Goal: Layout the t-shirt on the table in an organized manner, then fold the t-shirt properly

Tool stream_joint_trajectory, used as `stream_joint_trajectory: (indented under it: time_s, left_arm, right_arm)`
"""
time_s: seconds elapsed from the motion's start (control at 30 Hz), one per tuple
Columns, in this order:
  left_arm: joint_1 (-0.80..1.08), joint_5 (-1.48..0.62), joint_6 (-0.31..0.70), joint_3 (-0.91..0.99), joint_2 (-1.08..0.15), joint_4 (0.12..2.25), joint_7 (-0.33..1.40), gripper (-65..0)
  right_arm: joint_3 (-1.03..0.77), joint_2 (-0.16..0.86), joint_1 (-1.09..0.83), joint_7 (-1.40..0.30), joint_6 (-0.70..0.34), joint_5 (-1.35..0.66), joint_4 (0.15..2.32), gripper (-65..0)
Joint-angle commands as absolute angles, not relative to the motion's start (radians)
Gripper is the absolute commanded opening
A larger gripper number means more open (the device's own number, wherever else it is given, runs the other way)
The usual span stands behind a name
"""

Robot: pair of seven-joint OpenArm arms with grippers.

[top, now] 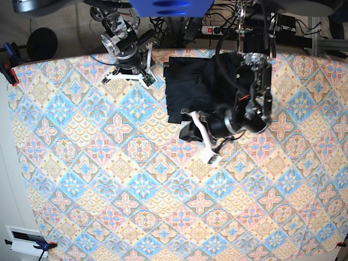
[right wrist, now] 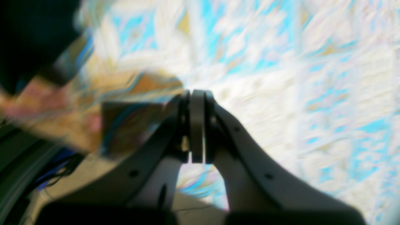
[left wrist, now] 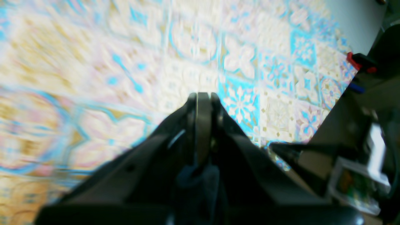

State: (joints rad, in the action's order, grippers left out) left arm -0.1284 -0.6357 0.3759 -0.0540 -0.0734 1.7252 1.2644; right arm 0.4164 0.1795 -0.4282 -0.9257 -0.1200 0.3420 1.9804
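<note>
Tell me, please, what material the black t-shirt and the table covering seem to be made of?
The t-shirt looks like thin, soft, matte black fabric, probably knit cotton or similar: it lies in loose folds and shows no shine. The table covering appears to be a printed cloth with pastel floral tiles, lying flat; its matte surface suggests woven textile, though coated cloth cannot be excluded.

The table is covered with a printed cloth, matt in finish and lying mostly smooth, patterned in pastel blue, pink and cream. The t-shirt is seen as thin, soft black fabric, matt and creased, bunched at the far side. The left gripper and right gripper are shown in dark, smooth plastic with a dull sheen; finer texture is lost to blur.
</note>
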Motion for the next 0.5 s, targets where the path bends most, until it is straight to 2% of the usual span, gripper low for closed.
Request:
stream_joint_trajectory:
  time_s: [0.0,0.23,0.47]
  left_arm:
    - [-0.153,-0.656,0.378,-0.061,-0.061,1.701,1.265,-65.0]
    - [-0.166,-0.656,0.378,-0.064,-0.03,1.59,1.282,-65.0]
    - [-0.165,-0.648,0.378,-0.064,-0.035,1.581,1.302,-65.0]
  right_arm:
    - [0.418,0.174,-0.418,-0.903,-0.119,0.348,2.002,-65.0]
    - [0.426,0.156,-0.421,-0.901,-0.119,0.348,2.022,-65.0]
    - [0.475,0.124,-0.417,-0.9,-0.119,0.348,2.029,-65.0]
